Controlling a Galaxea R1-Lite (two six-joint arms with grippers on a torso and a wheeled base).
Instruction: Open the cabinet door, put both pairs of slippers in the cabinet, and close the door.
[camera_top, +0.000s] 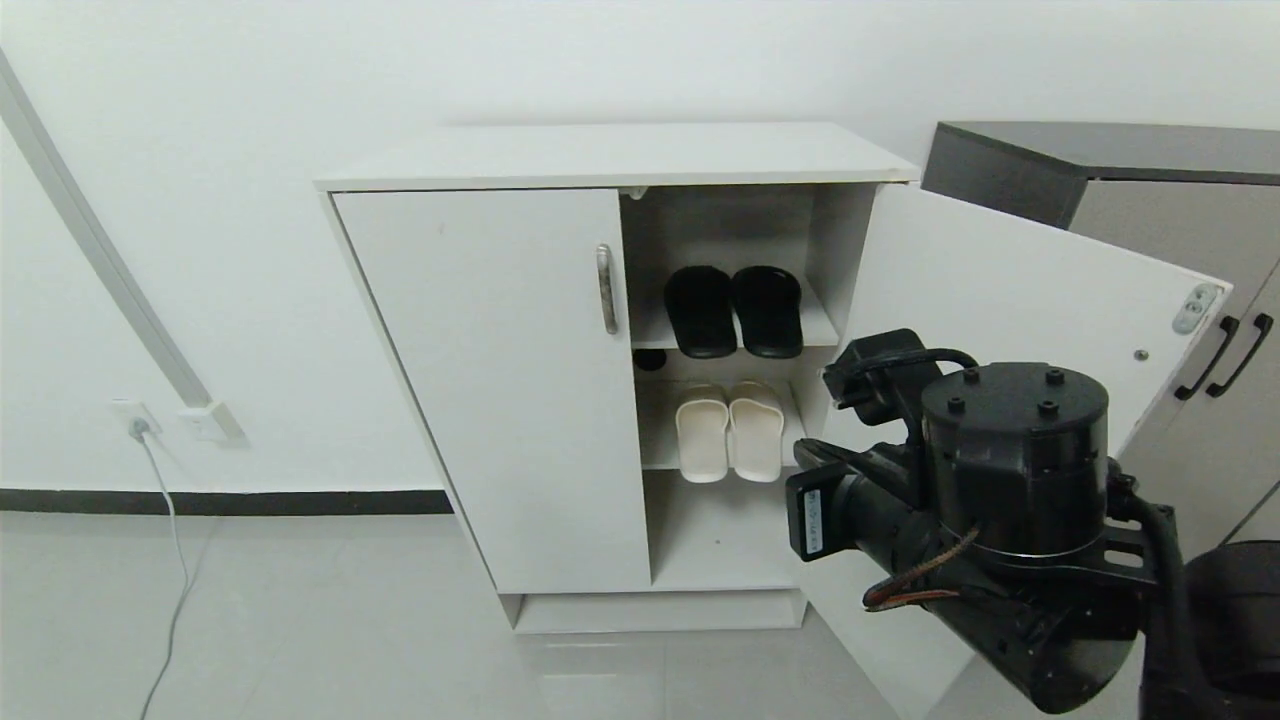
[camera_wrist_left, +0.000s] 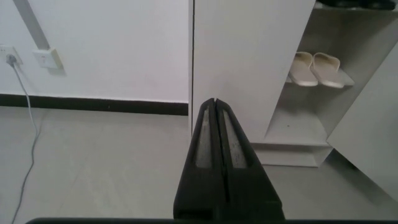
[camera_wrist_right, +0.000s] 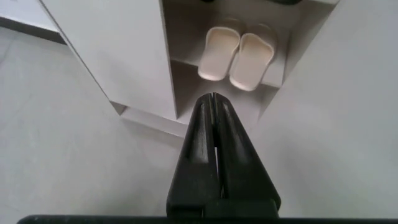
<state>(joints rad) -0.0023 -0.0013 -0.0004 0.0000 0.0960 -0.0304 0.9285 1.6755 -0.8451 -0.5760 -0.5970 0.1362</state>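
Observation:
The white cabinet (camera_top: 600, 155) stands against the wall, its left door (camera_top: 490, 380) closed and its right door (camera_top: 1000, 290) swung wide open. A black pair of slippers (camera_top: 733, 310) lies on the upper shelf. A white pair of slippers (camera_top: 730, 430) lies on the shelf below; these white slippers (camera_wrist_right: 239, 53) also show ahead of my right gripper (camera_wrist_right: 213, 96), which is shut and empty. My right arm is low in front of the open door. My left gripper (camera_wrist_left: 214, 101) is shut on nothing and faces the closed door's edge, with the white slippers (camera_wrist_left: 317, 68) off to one side.
A grey cabinet (camera_top: 1180, 200) with black handles stands right behind the open door. On the left wall are a socket with a hanging cable (camera_top: 140, 425) and a slanted conduit. Bare tiled floor (camera_top: 300, 620) spreads before the cabinet's left side.

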